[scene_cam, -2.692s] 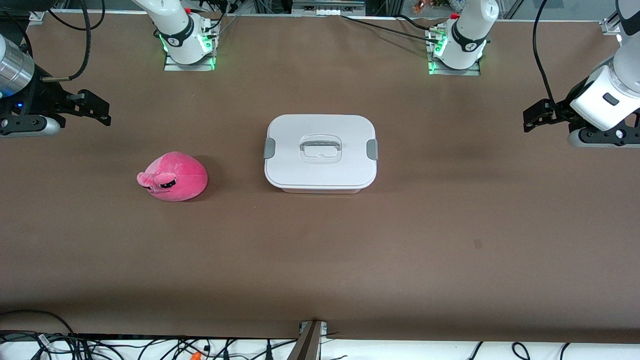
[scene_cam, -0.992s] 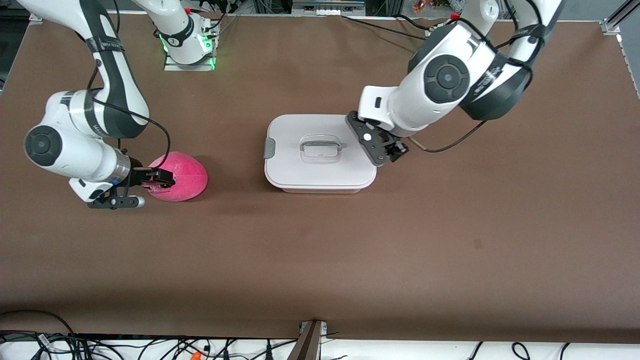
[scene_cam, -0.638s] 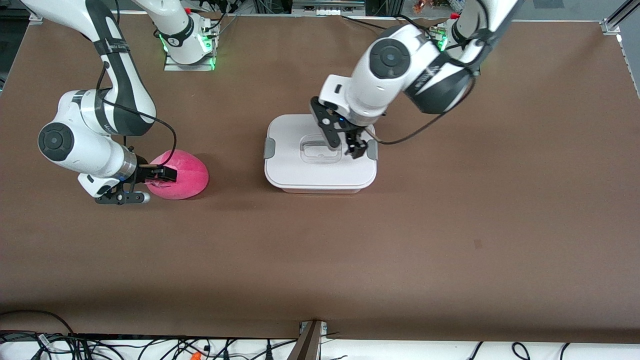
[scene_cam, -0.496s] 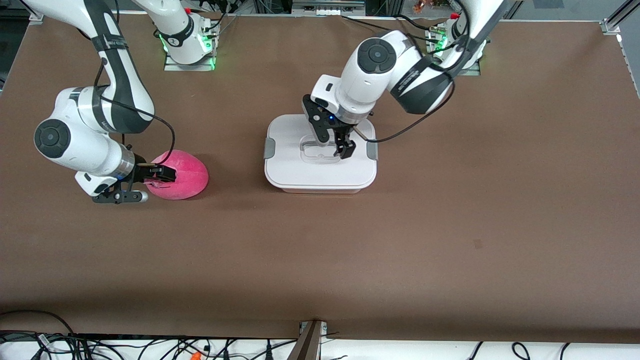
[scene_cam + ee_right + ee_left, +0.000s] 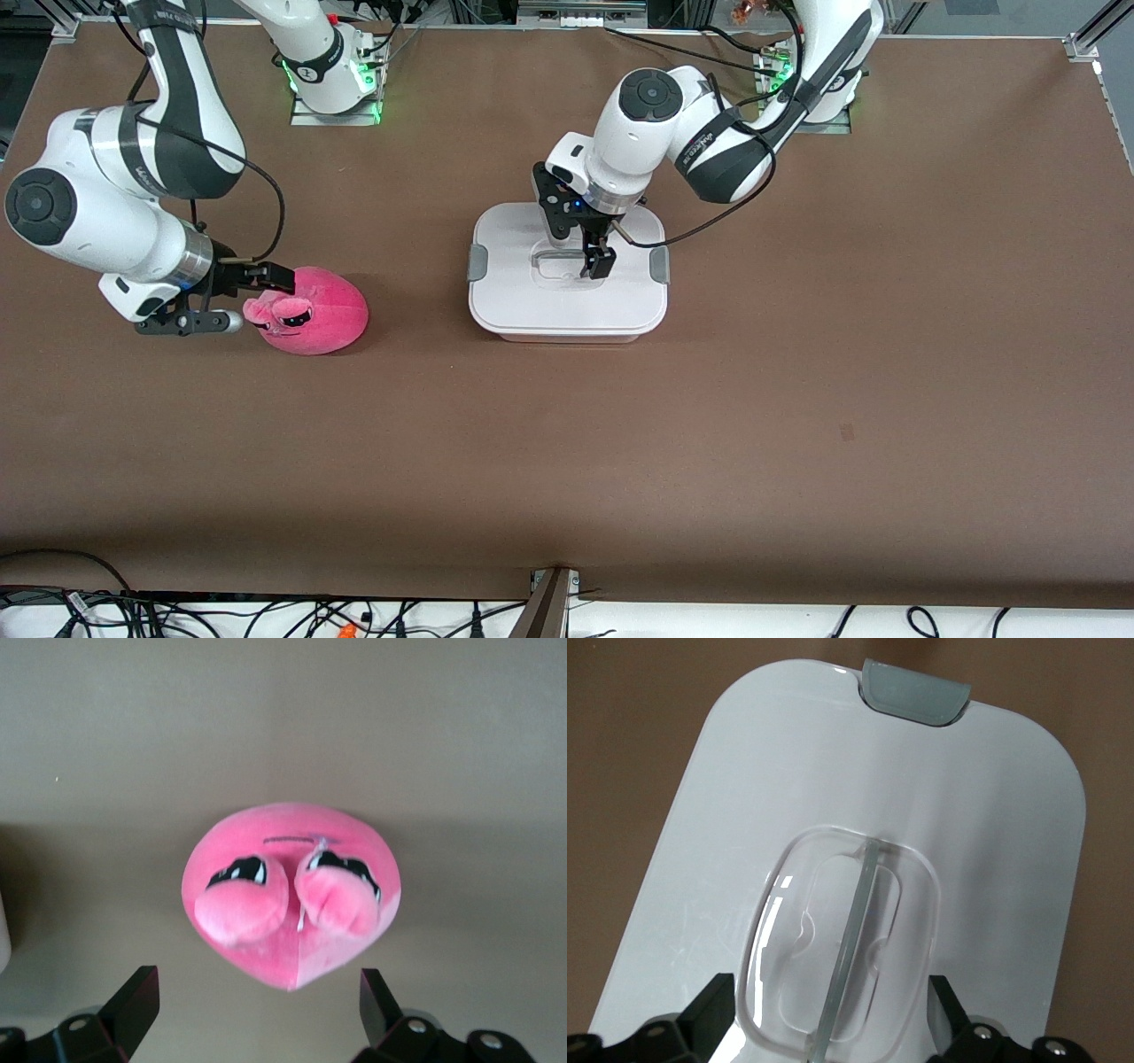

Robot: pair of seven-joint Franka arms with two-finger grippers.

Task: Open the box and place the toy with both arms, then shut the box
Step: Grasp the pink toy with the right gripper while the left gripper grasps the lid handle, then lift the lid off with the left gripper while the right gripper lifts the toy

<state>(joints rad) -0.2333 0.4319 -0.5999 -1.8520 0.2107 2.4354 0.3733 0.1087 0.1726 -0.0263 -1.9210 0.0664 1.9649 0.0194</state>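
Left gripper shifted from clip end to over lid handle, jaws apart, straddling it; not yet clamped. Lid stayed on box, mid-counter. Right gripper backed off toy, jaws apart, nothing held; face showed again. Toy sat on counter toward right arm's end, unmoved. Opening likely next.

Brown table under even light

The matte brown tabletop fills the scene; tangled black cables lie on a white strip along its edge nearest the front camera, beside a metal bracket.
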